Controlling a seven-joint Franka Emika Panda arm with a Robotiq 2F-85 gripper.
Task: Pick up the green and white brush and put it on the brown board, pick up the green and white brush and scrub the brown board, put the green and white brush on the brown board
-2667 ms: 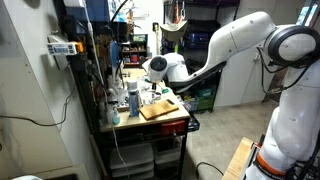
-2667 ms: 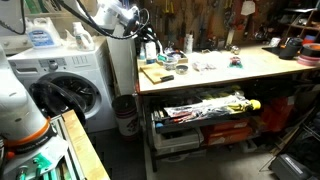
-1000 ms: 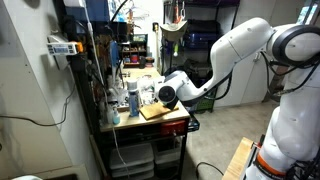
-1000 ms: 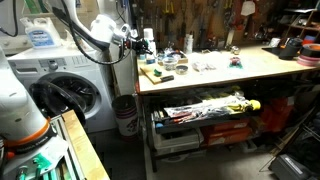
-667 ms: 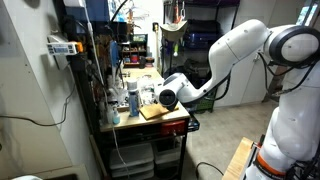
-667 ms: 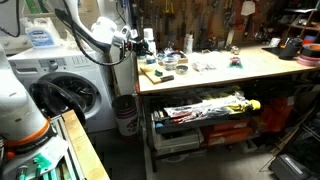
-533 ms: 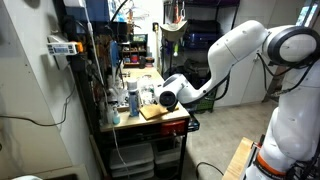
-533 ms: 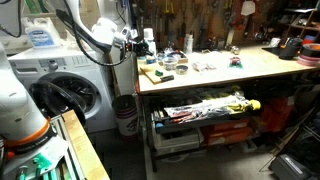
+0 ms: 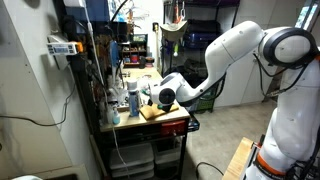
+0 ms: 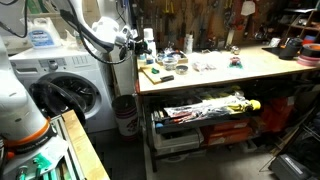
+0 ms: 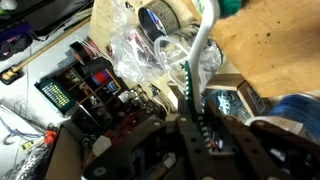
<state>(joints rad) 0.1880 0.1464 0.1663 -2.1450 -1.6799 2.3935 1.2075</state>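
Note:
My gripper (image 11: 197,125) is shut on the white handle of the green and white brush (image 11: 201,50). The handle runs up from between the fingers to its green head at the top edge of the wrist view. The brown board (image 11: 275,45) lies under and beside the brush head. In both exterior views the gripper (image 9: 155,96) (image 10: 136,42) hangs low at the end of the workbench, close over the brown board (image 9: 160,111) (image 10: 153,74). The brush's green head can just be made out there.
A crumpled clear plastic bag (image 11: 140,55) and a round dish (image 11: 165,18) lie beside the board. Bottles (image 9: 133,98) and clutter stand at the bench's back. A washing machine (image 10: 70,85) stands next to the bench, and a loaded shelf (image 10: 205,110) lies under it.
The arm has come down from above the bench to just over the board, then shifted slightly along it in the last second. The gripper stays closed.

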